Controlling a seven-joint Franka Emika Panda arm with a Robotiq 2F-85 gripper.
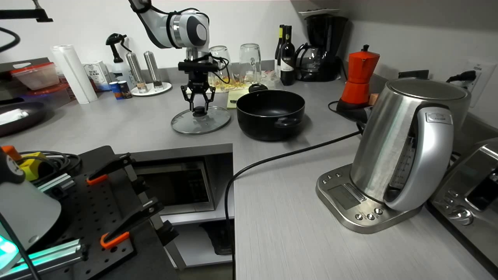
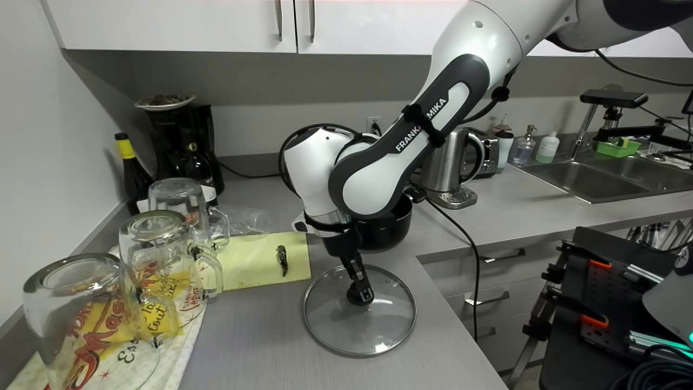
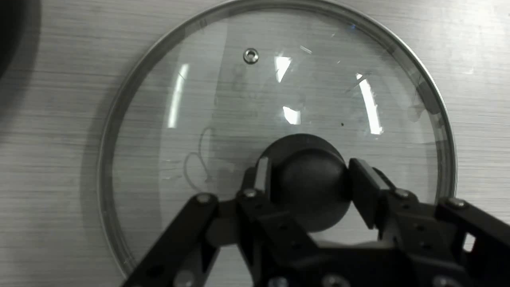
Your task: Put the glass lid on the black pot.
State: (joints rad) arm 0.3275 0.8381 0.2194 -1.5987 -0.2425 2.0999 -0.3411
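The glass lid [image 1: 200,125] is a clear disc with a metal rim and a dark centre knob. It lies flat at counter height in both exterior views [image 2: 360,327]; I cannot tell whether it is slightly raised. The wrist view shows it from above [image 3: 255,103]. My gripper [image 1: 199,110] points down over the lid's middle, and its fingers [image 3: 308,179] press on both sides of the knob. The black pot [image 1: 268,124] stands beside the lid, open at the top. In an exterior view the arm partly hides the pot [image 2: 387,230]. Its dark edge shows in the wrist view's corner [image 3: 8,32].
A black cable [image 1: 288,149] crosses the counter in front of the pot. A steel kettle [image 1: 404,144] and an orange moka pot [image 1: 360,74] stand beyond. Upside-down glass mugs [image 2: 157,254] and a yellow cloth [image 2: 254,260] lie near the lid. The counter edge [image 2: 460,336] is close.
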